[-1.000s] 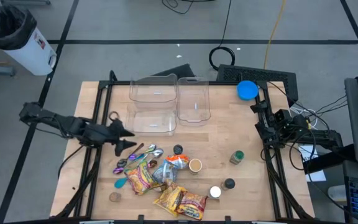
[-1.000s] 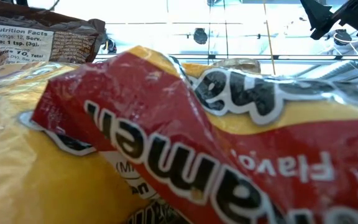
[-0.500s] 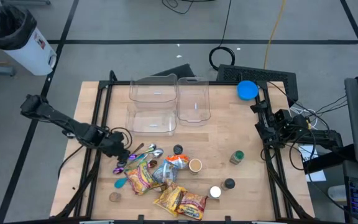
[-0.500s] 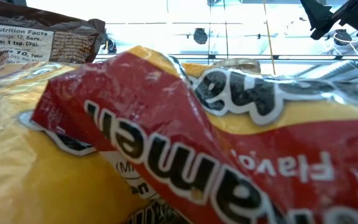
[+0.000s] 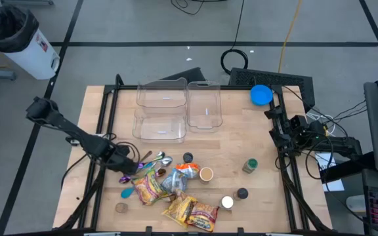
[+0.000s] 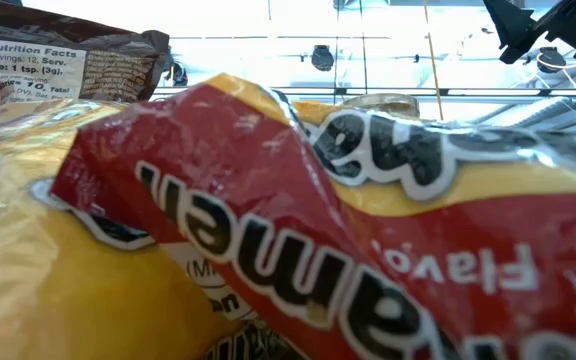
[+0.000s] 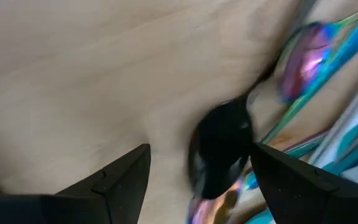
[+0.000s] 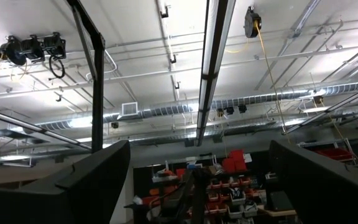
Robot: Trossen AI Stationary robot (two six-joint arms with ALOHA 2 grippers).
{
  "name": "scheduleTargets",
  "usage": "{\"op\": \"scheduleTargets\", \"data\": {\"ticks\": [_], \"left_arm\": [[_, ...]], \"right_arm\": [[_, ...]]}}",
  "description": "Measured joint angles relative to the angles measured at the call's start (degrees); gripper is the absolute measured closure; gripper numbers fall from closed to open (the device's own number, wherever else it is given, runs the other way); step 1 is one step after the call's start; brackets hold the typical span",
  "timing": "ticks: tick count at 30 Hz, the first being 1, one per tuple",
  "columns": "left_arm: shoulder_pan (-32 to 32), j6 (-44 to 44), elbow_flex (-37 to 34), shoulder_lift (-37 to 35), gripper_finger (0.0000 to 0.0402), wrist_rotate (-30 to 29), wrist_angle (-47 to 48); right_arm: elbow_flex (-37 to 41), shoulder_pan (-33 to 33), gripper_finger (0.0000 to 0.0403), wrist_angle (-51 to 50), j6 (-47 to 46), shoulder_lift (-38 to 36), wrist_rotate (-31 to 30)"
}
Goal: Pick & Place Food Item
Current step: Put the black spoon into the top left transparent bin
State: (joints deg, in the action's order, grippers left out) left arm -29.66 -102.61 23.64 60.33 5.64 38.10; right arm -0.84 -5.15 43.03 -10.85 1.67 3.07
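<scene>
The food lies in a heap near the table's front: yellow-red snack bags (image 5: pixel 148 189) (image 5: pixel 190 212), a silver-orange pouch (image 5: pixel 179 173) and small jars (image 5: pixel 249 165). My left gripper (image 5: pixel 128 166) points down at the heap's left edge, open, over a black spoon (image 7: pixel 219 149) and iridescent spoons (image 7: pixel 309 59) that lie flat on the wood. The black spoon's bowl shows between its fingers (image 7: pixel 123 177). My right gripper (image 8: pixel 197 149) stays at the table's right side (image 5: pixel 284 130), open and pointing up at the ceiling.
Three clear plastic tubs (image 5: pixel 161 95) (image 5: pixel 204 105) (image 5: pixel 159 126) stand at the back centre, and a blue lid (image 5: pixel 261 94) lies at the back right. Loose lids and jars (image 5: pixel 207 174) (image 5: pixel 227 202) are scattered around the heap. A ramen bag (image 6: pixel 298 230) fills the low view.
My left gripper has gone down and toward the table's near edge, onto the spoons at the heap's left edge. Its wrist has rolled and it has tipped from near level to pointing down. It has stayed open.
</scene>
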Motion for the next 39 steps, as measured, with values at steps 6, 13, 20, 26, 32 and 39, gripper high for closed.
{"op": "scheduleTargets", "data": {"ticks": [6,13,20,26,32,39], "left_arm": [[-0.68,-0.92,0.25,2.89,0.0119,-0.50,-1.63],[-0.80,-1.74,0.13,3.08,0.0204,-0.36,-0.53],[-0.85,-4.26,0.03,3.11,0.0306,-0.05,0.84],[-0.87,-3.73,0.04,3.19,0.0368,0.44,-0.57],[-0.90,-2.17,0.15,2.92,0.0390,-0.98,-0.69],[-0.83,3.92,3.47,2.75,0.0398,-10.11,0.50]], "right_arm": [[0.00,0.00,0.0023,0.02,0.00,0.00,0.00],[0.00,0.00,0.0023,0.00,0.00,0.00,0.00],[0.00,0.00,0.0023,0.00,0.00,0.00,0.00],[0.07,0.00,0.0023,0.00,0.00,0.00,0.00],[0.04,0.00,0.0023,0.00,0.00,0.00,0.00],[0.04,0.00,0.0023,0.00,0.00,0.00,0.00]]}}
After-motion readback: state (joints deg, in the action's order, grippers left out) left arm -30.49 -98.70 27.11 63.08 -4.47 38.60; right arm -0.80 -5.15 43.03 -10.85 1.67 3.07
